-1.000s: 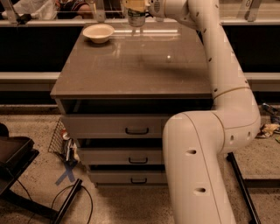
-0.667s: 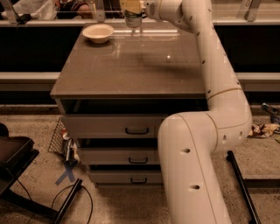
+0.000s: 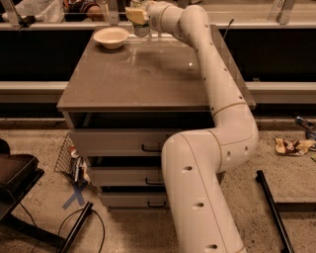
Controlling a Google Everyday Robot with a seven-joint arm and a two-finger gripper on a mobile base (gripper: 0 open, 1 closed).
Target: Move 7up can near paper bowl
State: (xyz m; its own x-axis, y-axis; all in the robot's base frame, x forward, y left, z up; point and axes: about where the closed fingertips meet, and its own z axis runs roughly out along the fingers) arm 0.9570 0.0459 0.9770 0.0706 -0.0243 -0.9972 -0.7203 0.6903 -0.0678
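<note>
So the white arm (image 3: pixel 217 99) is reaching up from the bottom of the shot, bending at the elbow off to the right, and stretching all the way over to the far edge of the grey-brown table (image 3: pixel 138 79). The pincer (image 3: pixel 138 15) is sitting at that back edge, a bit left of the middle, and it's level at the side of the 7up can (image 3: pixel 142 31), with its fingers around it. The can is held upright above the table, with only its lower part peeking out. The pincer is clamping the can, though the yellowish end of it is covering the spot where they meet. The paper bowl (image 3: pixel 111 37) is resting on the table just to the left of the can, near it but with a small strip of tabletop showing between them. The bowl is sitting right side up. Below the tabletop, three drawers (image 3: pixel 118 143) with dark handles are showing, partly hidden behind the arm. On the floor to the left, a wire basket (image 3: pixel 65 157) is leaning against the drawers, with a blue tape X (image 3: pixel 74 196) just below it and a black cable (image 3: pixel 69 230) curling nearby. Over on the right, some crumpled wrappers (image 3: pixel 291 146) are lying on the speckled floor.
</note>
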